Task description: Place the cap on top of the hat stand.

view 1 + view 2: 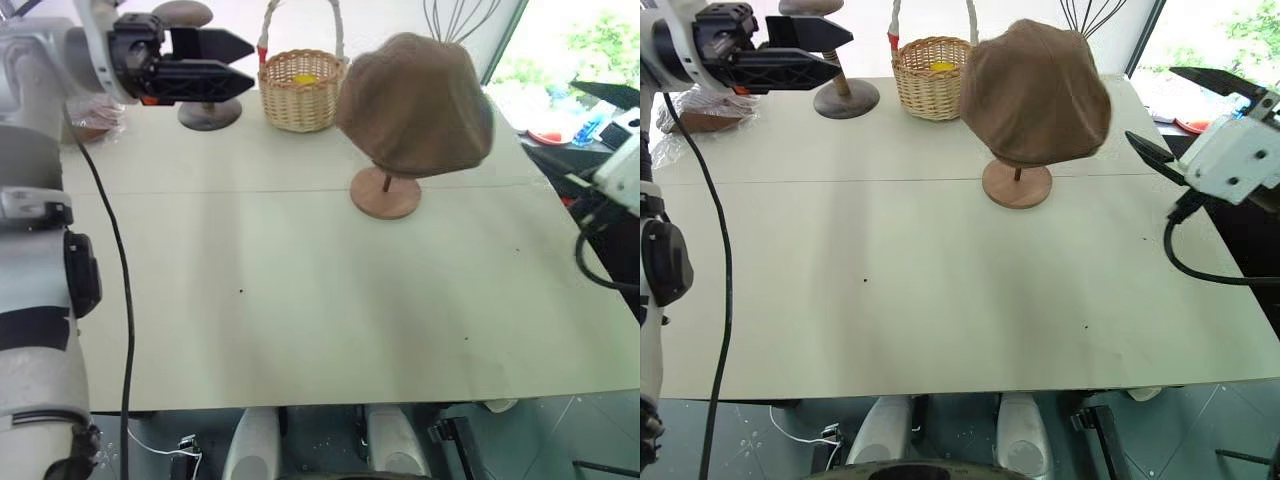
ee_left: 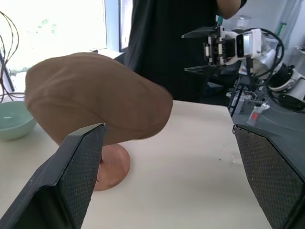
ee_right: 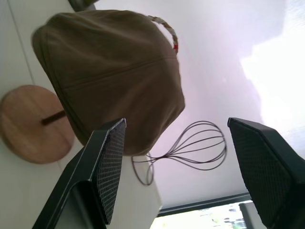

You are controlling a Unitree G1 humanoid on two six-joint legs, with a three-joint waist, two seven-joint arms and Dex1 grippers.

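Note:
The reddish-brown cap [image 1: 415, 105] rests tilted on the hat stand, covering its top disc. Only the thin stem and the round base [image 1: 386, 193] show below it, at the middle of the table's far half. My left gripper [image 1: 250, 65] hangs open and level over the table's far left, pointing toward the cap and well short of it. Beyond the table's right edge my right gripper [image 1: 1152, 105] is open and holds nothing, a short way from the cap's right side. The right wrist view looks at the cap [image 3: 112, 71] between its spread fingers.
A wicker basket [image 1: 300, 90] with something yellow inside stands behind the cap, to its left. Further left are a darker wooden stand [image 1: 208, 110] and a plastic-wrapped bundle [image 1: 95, 118]. A person in dark clothes [image 2: 171, 43] stands past the right edge. A pale green bowl [image 2: 12, 119] also shows.

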